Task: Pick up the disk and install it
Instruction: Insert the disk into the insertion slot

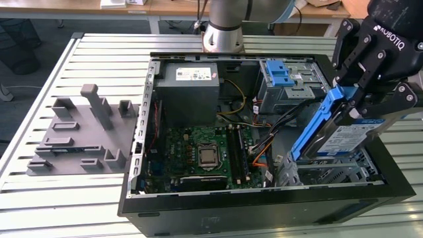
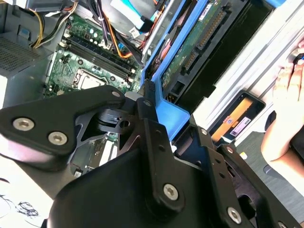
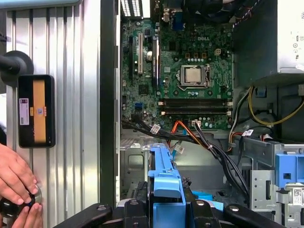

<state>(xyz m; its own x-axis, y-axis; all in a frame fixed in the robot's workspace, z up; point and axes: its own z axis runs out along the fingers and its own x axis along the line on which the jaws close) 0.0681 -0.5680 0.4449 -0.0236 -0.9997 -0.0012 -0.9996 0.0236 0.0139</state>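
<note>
My gripper [image 1: 357, 101] is shut on the disk [image 1: 349, 138], a silver hard drive with a white-and-blue label in a blue plastic bracket [image 1: 316, 125]. It holds the disk tilted, lower end down, just above the metal drive bay [image 1: 330, 173] at the exterior view's right end of the open computer case [image 1: 264, 201]. In the second wrist view the disk's green circuit underside [image 2: 190, 52] and blue bracket [image 2: 167, 115] run out beyond the gripper [image 2: 142, 102]. In the first wrist view the bracket's blue end [image 3: 164, 183] stands between the black fingers [image 3: 132, 209].
Inside the case lie the motherboard [image 1: 205, 153], the grey power supply [image 1: 191, 82], a blue ribbed latch [image 1: 281, 73] and loose cables [image 1: 264, 144]. A grey fixture [image 1: 79, 134] sits on the slatted table at the exterior view's left. A person's hand [image 3: 16, 180] rests beside an orange-and-black device [image 3: 35, 110].
</note>
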